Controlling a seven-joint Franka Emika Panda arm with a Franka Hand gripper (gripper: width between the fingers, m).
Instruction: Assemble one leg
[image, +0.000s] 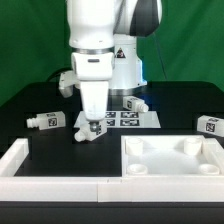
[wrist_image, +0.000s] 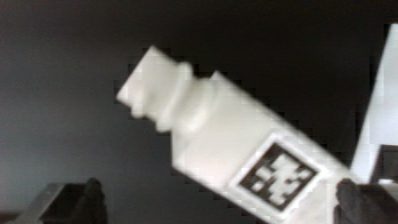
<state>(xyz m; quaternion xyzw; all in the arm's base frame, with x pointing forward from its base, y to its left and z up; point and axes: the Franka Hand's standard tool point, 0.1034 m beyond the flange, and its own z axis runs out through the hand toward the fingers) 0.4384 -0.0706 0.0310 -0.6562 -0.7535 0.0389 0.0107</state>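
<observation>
A white leg (wrist_image: 222, 125) with a black-and-white tag lies slanted on the black table, right under my gripper (wrist_image: 214, 208). The jaws are open. One dark finger (wrist_image: 75, 205) stands clear of the leg on one side. The other finger (wrist_image: 365, 203) is close to the leg's tagged end. In the exterior view the gripper (image: 90, 124) is low over this leg (image: 84, 133), just at the left of the marker board (image: 128, 119), and leaves most of it in sight. I cannot tell whether the fingers touch the leg.
More legs lie at the exterior view's left (image: 45, 119), behind the marker board (image: 133, 102) and at the far right (image: 210, 124). The large white panel with sockets (image: 170, 162) stands in front at right. A white L-shaped rail (image: 20, 158) borders the front left.
</observation>
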